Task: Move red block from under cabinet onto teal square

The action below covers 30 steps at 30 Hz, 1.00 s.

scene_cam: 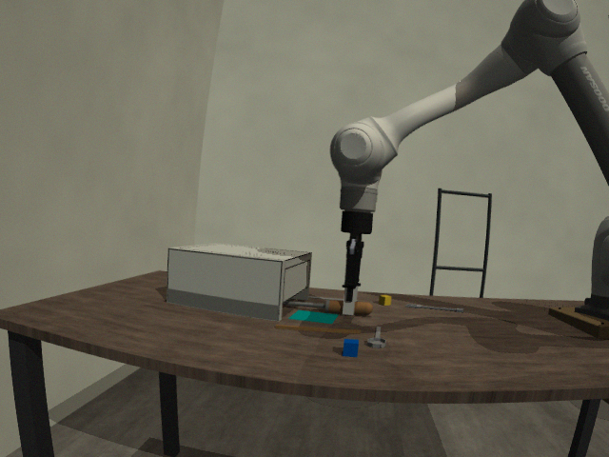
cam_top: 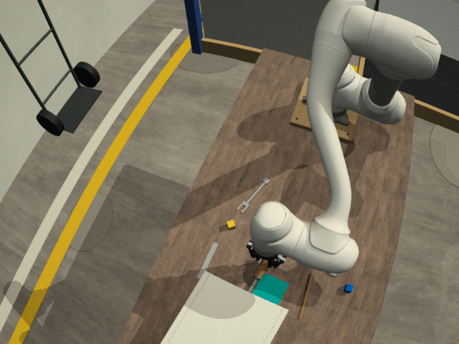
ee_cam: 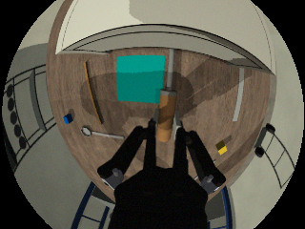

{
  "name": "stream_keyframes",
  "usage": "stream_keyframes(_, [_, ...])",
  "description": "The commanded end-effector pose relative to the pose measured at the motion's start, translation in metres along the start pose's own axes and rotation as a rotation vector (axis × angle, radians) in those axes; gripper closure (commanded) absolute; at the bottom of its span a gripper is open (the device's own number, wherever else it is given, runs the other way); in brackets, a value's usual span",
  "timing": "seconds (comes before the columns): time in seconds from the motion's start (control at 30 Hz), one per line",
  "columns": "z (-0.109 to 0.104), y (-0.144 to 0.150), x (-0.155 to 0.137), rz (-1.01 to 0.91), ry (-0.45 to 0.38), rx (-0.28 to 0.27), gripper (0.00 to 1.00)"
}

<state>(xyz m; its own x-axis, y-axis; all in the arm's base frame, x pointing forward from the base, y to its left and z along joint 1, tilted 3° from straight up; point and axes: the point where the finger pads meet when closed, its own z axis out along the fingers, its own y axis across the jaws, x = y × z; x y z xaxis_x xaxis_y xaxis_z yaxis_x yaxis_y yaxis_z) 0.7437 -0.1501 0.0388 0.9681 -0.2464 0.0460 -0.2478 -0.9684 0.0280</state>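
Note:
The red block is not visible in any view. The white cabinet (cam_top: pixel 229 322) (scene_cam: pixel 224 283) (ee_cam: pixel 205 11) stands on the table, its open side facing the arm. The teal square (cam_top: pixel 272 287) (scene_cam: pixel 313 316) (ee_cam: pixel 140 78) lies bare in front of that opening. My gripper (cam_top: pixel 264 261) (scene_cam: pixel 349 307) (ee_cam: pixel 166 114) points down and is shut on the orange-brown handle (cam_top: pixel 260 271) (scene_cam: pixel 363 307) (ee_cam: pixel 167 105) of a long tool. The tool's grey shaft (scene_cam: pixel 307 304) (ee_cam: pixel 171 69) runs along beside the square and in under the cabinet; its far end is hidden.
A thin wooden stick (cam_top: pixel 306 296) (ee_cam: pixel 92 93) lies beyond the square. A blue block (cam_top: pixel 348 287) (scene_cam: pixel 350 347) and a ring-ended tool (ee_cam: pixel 107 135) lie on that side. A yellow block (cam_top: pixel 231 223) (scene_cam: pixel 384 300), a grey strip (cam_top: pixel 208 260) (ee_cam: pixel 239 95) and a fork-ended tool (cam_top: pixel 254 195) lie opposite.

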Motion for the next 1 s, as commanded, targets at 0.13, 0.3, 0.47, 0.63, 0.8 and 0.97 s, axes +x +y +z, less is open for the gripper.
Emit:
stream_keyframes(0.13, [-0.001,-0.002,-0.021,-0.003,-0.001,-0.002,1.00])
stream_keyframes(0.3, [-0.001,-0.002,-0.033,-0.003,-0.001,-0.002,1.00])
stream_keyframes(0.47, [-0.001,-0.002,-0.044,-0.003,-0.001,-0.002,1.00])
stream_keyframes(0.63, [-0.001,-0.002,-0.059,-0.003,-0.001,-0.002,1.00])
stream_keyframes(0.8, [-0.001,-0.002,-0.075,-0.003,-0.001,-0.002,1.00])
stream_keyframes(0.97, [-0.001,-0.002,-0.084,-0.003,-0.001,-0.002,1.00])
